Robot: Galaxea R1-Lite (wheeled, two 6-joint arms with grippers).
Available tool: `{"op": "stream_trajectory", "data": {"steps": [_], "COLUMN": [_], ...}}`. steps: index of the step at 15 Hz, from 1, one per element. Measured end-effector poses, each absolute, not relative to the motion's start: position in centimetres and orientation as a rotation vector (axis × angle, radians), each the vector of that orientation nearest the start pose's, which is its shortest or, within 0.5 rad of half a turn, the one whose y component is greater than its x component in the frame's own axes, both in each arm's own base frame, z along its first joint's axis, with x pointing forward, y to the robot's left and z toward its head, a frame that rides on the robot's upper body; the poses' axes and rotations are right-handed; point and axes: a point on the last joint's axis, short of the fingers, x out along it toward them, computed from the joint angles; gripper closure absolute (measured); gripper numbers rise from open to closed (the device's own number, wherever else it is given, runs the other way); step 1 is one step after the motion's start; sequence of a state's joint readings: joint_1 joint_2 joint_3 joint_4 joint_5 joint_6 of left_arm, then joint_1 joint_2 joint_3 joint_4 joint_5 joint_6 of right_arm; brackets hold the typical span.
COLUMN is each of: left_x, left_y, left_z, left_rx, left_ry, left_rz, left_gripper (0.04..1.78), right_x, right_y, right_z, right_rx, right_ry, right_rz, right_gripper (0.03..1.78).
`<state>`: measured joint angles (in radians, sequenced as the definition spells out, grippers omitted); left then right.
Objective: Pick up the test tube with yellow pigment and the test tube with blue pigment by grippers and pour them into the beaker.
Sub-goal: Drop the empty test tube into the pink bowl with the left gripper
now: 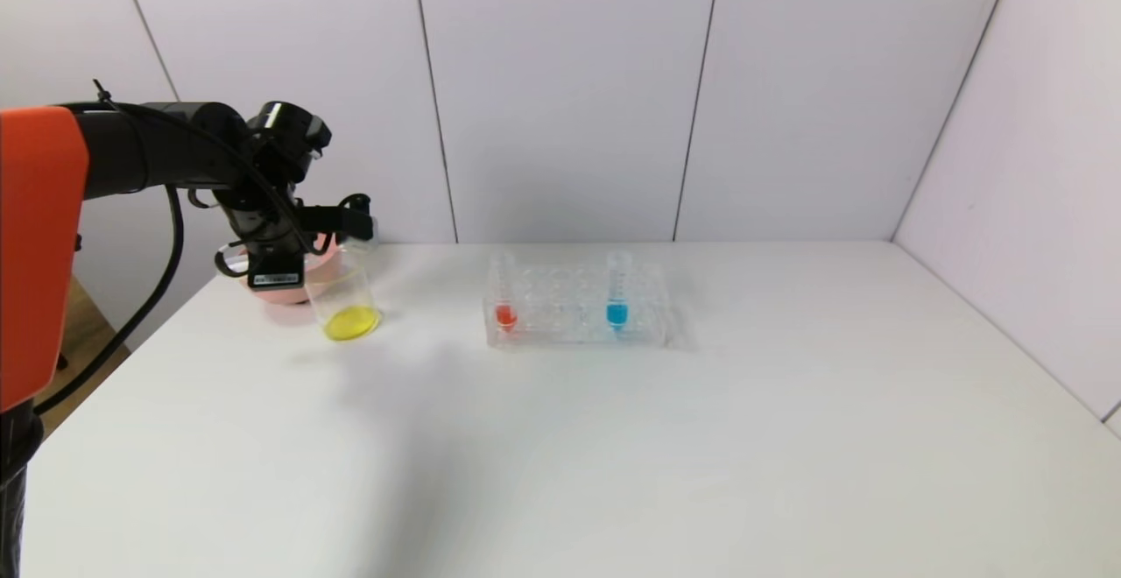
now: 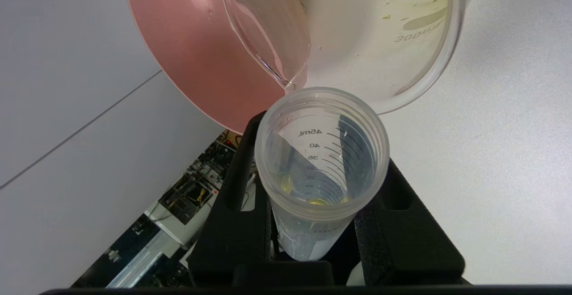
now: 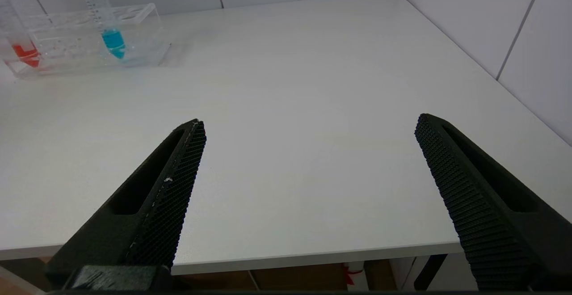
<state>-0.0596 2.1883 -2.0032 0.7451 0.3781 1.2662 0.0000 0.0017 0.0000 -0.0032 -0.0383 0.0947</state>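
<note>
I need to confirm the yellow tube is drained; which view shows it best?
Left wrist view: the test tube with yellow pigment, shut in the left pincer, faces the camera mouth-on with only yellow traces inside. Head view hides it behind the arm; right wrist view misses it.

Pretty bright, even light all round — the white table [image 1: 613,438] and wall panels [image 1: 560,88] look soft and flat, with only a faint grey shadow spreading in front of the beaker [image 1: 348,298]. In the left wrist view the beaker's glass rim catches thin highlights — the room clutter beyond the table edge sits out of focus.
</note>
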Motion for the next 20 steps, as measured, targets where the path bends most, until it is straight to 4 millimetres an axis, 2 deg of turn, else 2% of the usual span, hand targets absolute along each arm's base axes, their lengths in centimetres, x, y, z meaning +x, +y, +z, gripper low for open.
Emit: {"op": "stream_trajectory", "data": {"steps": [4, 10, 14, 20], "left_x": [41.9, 41.7, 41.2, 41.5], "left_y": [-1.4, 0.1, 0.8, 1.5], "left_z": [20.6, 21.1, 22.3, 24.7], "left_rx": [1.333, 1.169, 0.965, 0.543], "left_ry": [0.975, 0.943, 0.868, 0.659], "left_rz": [-0.34, -0.329, -0.304, -0.248], "left_gripper": [1.28, 1.28, 1.28, 1.28], "right_x": [-2.3, -2.3, -2.3, -2.3], "right_y": [-0.1, -0.1, -0.1, -0.1], "right_z": [7.6, 7.6, 7.6, 7.6], "right_rx": [0.095, 0.095, 0.095, 0.095], "right_ry": [-0.003, -0.003, -0.003, -0.003], "right_rz": [-0.038, -0.039, -0.038, -0.038], "right_gripper": [0.1, 0.1, 0.1, 0.1]}}
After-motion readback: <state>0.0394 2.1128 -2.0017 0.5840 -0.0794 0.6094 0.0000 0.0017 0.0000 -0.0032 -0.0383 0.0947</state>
